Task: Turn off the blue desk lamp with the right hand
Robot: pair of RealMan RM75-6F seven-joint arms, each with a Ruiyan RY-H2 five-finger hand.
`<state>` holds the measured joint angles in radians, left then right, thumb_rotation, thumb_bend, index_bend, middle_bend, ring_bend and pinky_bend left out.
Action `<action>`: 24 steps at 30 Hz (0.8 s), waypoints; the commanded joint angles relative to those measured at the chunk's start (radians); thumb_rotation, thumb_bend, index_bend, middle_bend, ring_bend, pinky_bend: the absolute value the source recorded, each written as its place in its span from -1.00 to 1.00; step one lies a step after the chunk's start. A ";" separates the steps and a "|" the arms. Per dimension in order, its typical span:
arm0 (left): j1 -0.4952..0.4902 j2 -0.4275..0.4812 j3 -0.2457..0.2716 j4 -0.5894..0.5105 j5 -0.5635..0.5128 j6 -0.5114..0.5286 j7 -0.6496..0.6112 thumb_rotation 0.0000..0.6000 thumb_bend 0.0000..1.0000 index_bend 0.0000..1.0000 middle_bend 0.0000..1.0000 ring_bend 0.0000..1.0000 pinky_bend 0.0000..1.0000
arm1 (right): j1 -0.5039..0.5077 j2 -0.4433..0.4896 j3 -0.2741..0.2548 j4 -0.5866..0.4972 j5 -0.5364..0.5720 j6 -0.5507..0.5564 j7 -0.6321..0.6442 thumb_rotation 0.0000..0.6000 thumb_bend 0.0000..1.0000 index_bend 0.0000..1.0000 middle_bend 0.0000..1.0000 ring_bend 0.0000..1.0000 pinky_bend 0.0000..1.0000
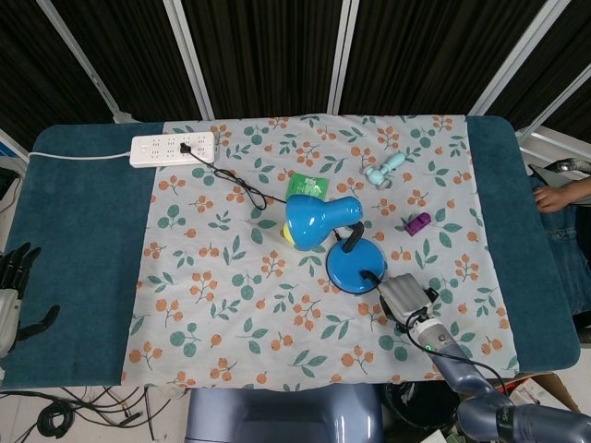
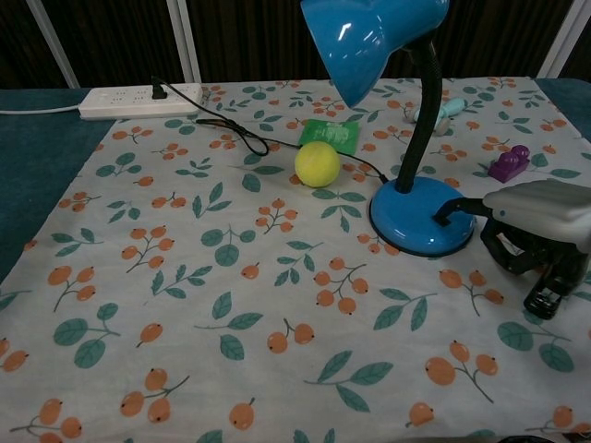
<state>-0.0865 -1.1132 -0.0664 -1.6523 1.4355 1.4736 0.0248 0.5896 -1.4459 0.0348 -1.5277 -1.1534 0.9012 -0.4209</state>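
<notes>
The blue desk lamp stands right of the middle of the floral cloth, its round base (image 1: 354,268) (image 2: 417,224) under a black gooseneck and its shade (image 1: 312,220) (image 2: 369,37) aimed left. No pool of light falls on the cloth beneath the shade. My right hand (image 1: 407,297) (image 2: 538,226) sits just right of the base, one dark finger (image 2: 447,211) stretched out and touching the top of the base near its right rim; the other fingers curl underneath, holding nothing. My left hand (image 1: 13,297) hangs off the table's left edge with fingers apart and nothing in it.
A yellow tennis ball (image 2: 318,164) lies left of the base beside a green packet (image 2: 333,136). The black cord (image 2: 231,129) runs to a white power strip (image 1: 173,149) at the back left. A purple toy (image 1: 417,221) and a pale blue toy (image 1: 382,169) lie behind my right hand.
</notes>
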 commanded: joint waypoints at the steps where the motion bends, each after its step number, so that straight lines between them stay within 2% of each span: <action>1: 0.000 0.000 0.000 0.000 0.000 0.000 0.000 1.00 -0.46 -1.00 -1.00 -1.00 -0.99 | 0.005 -0.001 0.001 0.000 0.011 -0.005 -0.009 1.00 0.52 -0.54 0.41 0.57 0.44; 4: 0.000 0.000 0.000 0.000 0.000 0.001 -0.001 1.00 -0.46 -1.00 -1.00 -1.00 -0.99 | 0.006 0.001 0.007 -0.005 0.016 -0.001 -0.010 1.00 0.52 -0.55 0.41 0.57 0.44; 9: 0.000 0.000 0.000 -0.001 0.001 0.001 -0.001 1.00 -0.46 -1.00 -1.00 -1.00 -0.99 | 0.005 0.015 0.020 -0.033 -0.002 0.032 -0.010 1.00 0.46 -0.75 0.32 0.50 0.38; 11: 0.000 0.000 -0.001 -0.001 0.000 0.001 -0.001 1.00 -0.46 -1.00 -1.00 -1.00 -0.99 | 0.001 0.024 0.031 -0.053 -0.017 0.058 0.000 1.00 0.37 -0.84 0.16 0.37 0.13; 14: 0.000 0.000 -0.001 0.000 0.001 0.001 -0.001 1.00 -0.46 -1.00 -1.00 -1.00 -0.99 | -0.012 0.052 0.053 -0.092 -0.048 0.115 0.020 1.00 0.23 -0.86 -0.07 0.17 -0.24; 16: 0.000 0.000 -0.001 0.000 0.000 0.002 -0.001 1.00 -0.46 -1.00 -1.00 -1.00 -0.99 | -0.023 0.078 0.066 -0.120 -0.069 0.157 0.025 1.00 0.12 -0.86 -0.20 0.07 -0.40; 20: 0.000 0.000 0.000 -0.001 0.005 0.004 0.001 1.00 -0.46 -1.00 -1.00 -1.00 -0.99 | -0.058 0.158 0.089 -0.208 -0.076 0.237 0.028 1.00 -0.16 -0.86 -0.38 -0.11 -0.60; 24: 0.001 -0.002 0.002 -0.002 0.008 0.006 0.003 1.00 -0.46 -1.00 -1.00 -1.00 -0.99 | -0.112 0.261 0.088 -0.321 -0.076 0.316 0.017 1.00 -0.27 -0.86 -0.52 -0.31 -0.66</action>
<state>-0.0855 -1.1145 -0.0643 -1.6539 1.4436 1.4792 0.0276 0.5203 -1.2513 0.1172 -1.7776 -1.2232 1.1574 -0.3995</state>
